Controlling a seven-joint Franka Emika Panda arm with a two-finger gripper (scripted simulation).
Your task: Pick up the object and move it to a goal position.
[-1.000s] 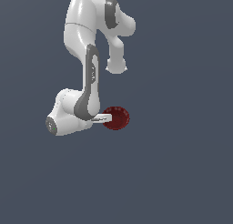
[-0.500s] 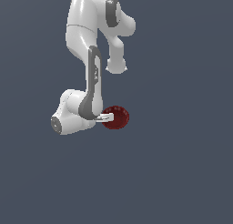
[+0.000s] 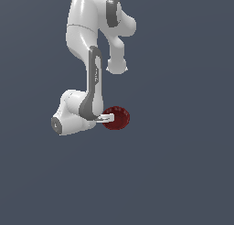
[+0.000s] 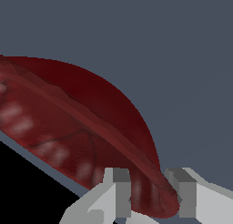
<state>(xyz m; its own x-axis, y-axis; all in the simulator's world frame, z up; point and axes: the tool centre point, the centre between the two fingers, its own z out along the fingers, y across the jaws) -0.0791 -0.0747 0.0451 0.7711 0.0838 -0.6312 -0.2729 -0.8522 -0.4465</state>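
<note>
Object, that dark red ridged bowl, is sitting just right of the wrist in the exterior view; I'm seeing the gripper pinching its rim between both fingers, gripping edge-on, probably for carrying it goalward.

A plain dark grey-blue surface fills the exterior view, its bearing unclear.

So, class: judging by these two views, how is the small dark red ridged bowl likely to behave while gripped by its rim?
The small dark red ridged bowl probably stays stiff: it keeps its shape where the white gripper pinches it. Held by one edge only, it may pivot or tilt. Its fine ridges likely give some grip, though the glossy surface could slip.
</note>
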